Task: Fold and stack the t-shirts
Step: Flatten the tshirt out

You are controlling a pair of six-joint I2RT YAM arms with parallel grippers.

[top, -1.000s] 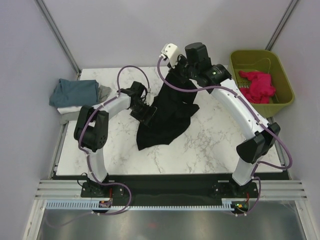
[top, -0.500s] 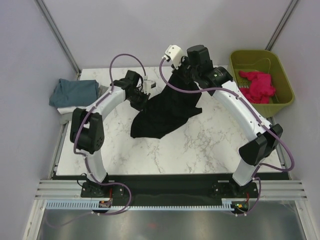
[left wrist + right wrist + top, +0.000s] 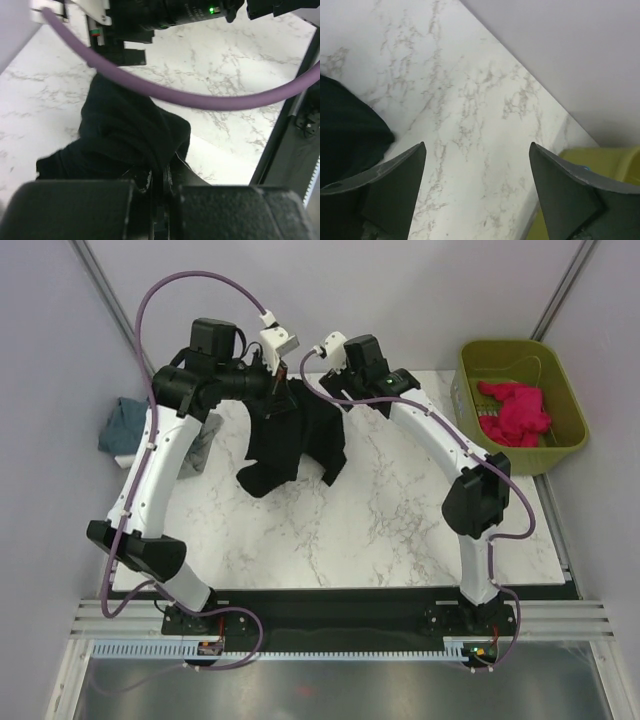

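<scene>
The black t-shirt hangs bunched above the marble table, its lower end trailing near the tabletop. My left gripper is raised high at the back and shut on the shirt's top edge; in the left wrist view the cloth is pinched between the jaws of that gripper. My right gripper hovers just right of it, open, with nothing between its fingers. Black cloth shows at the left of the right wrist view. A teal t-shirt on grey cloth lies at the table's left edge, partly hidden by my left arm.
An olive-green basket stands on the table's back right corner with a crumpled red cloth inside. Its rim shows in the right wrist view. The two arms stand close together at the back of the table.
My left gripper shut on the black shirt and rose, lifting it off the table. My right gripper opened and let go of the shirt.
</scene>
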